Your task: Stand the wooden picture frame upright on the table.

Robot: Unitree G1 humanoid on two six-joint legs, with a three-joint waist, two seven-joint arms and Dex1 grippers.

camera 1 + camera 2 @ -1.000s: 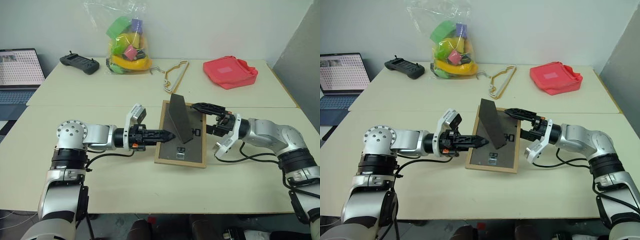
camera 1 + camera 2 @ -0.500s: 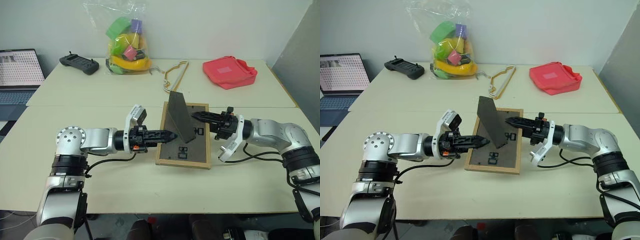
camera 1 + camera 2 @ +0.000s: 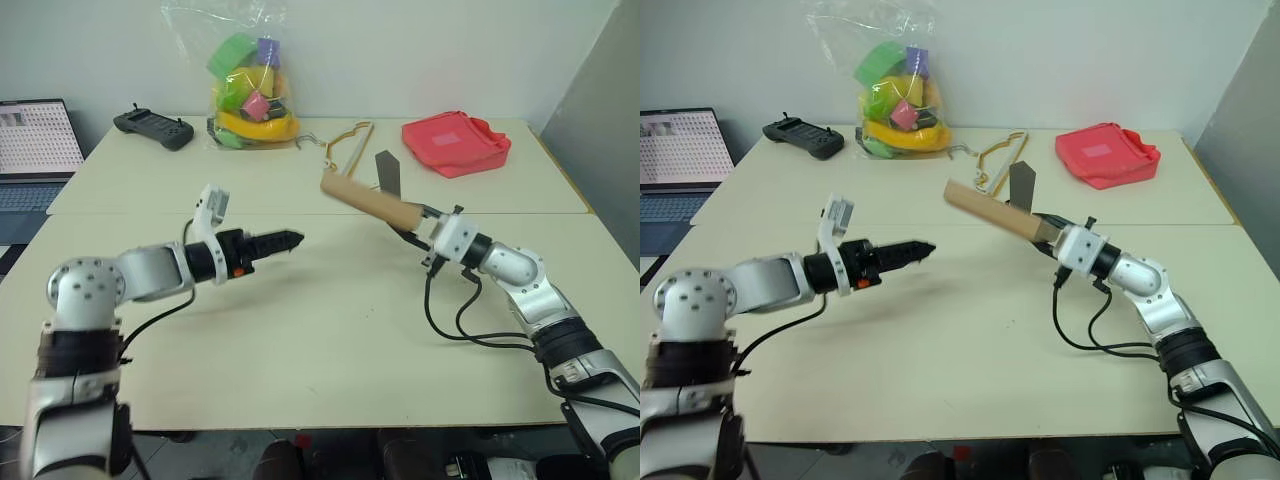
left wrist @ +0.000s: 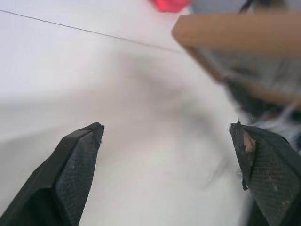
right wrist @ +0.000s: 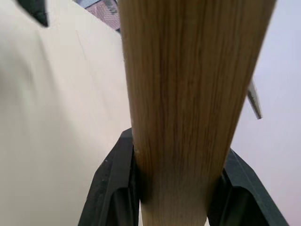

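Light wood with visible straight grain, smooth and matt, on the wooden picture frame [image 5: 188, 94]; dark matt board for its fold-out stand [image 3: 389, 172]. Cream laminate-like top, smooth with a faint sheen, on the bench [image 3: 330, 330], crossed by 1 thin seam. Black matt plastic with a fine cross-hatched rubbery texture on the left gripper [image 4: 164, 155] pads [image 4: 77, 174]; same matt black on the right gripper [image 5: 174, 188] jaws. Clear, crinkled glossy plastic on the bag [image 3: 245, 80] of bright toys. Red soft cloth on the pouch [image 3: 455, 143]. Matt black plastic on the controller [image 3: 153, 127].
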